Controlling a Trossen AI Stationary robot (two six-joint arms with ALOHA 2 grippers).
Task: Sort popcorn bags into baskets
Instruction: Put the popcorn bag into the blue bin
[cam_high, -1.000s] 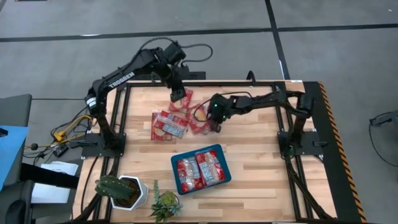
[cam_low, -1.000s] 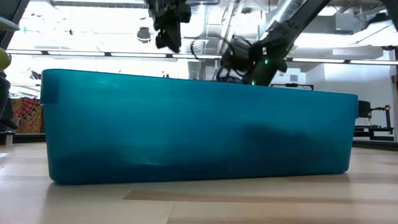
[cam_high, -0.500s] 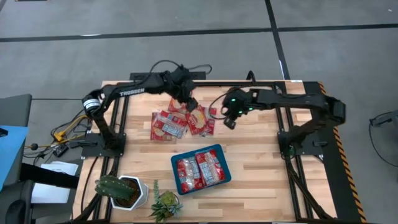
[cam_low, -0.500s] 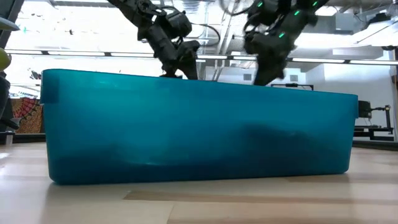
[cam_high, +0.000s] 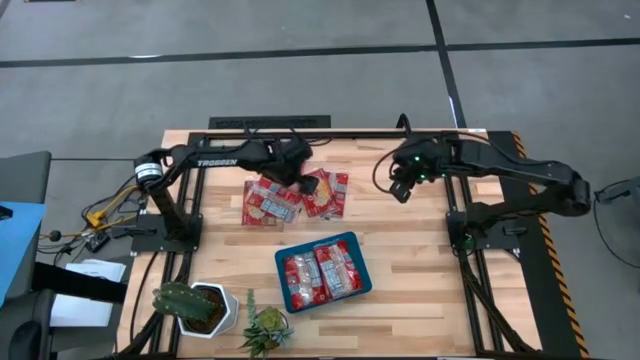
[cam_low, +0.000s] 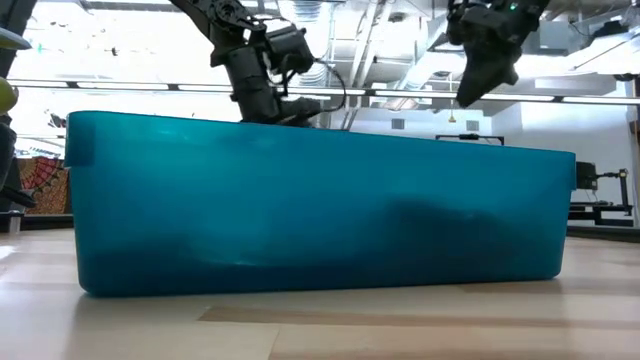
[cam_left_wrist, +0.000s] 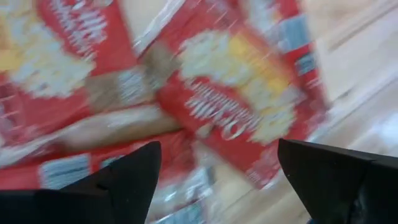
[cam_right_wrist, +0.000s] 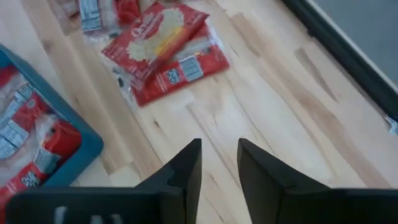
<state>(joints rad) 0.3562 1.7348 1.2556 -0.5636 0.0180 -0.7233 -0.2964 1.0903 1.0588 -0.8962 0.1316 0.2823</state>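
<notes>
Table (cam_high: 420, 260): wooden top, arms reaching in from the left and right sides.
Tray (cam_high: 352, 247): teal, on the near middle of the table; holds red popcorn bags laid flat side by side. In the low view its wall (cam_low: 320, 215) fills most of the frame.
Loose bags (cam_high: 272, 202): a cluster on the far-left part of the table, just beyond the tray; some overlap.
Bag pair (cam_right_wrist: 165, 46): two overlapping packets on bare wood, near the tray corner in the right wrist view.
Left gripper (cam_high: 285, 176): low over the loose bags, at the far edge of the cluster. Fingers (cam_left_wrist: 124, 180) spread wide with bags lying between them in the left wrist view; nothing grasped. Contact with a bag cannot be told.
Right gripper (cam_high: 402, 189): raised above bare wood, right of the cluster and apart from it. Fingers (cam_right_wrist: 183, 171) close together with a narrow gap; nothing held.
Plants (cam_high: 205, 310): two pots at the near-left corner.
</notes>
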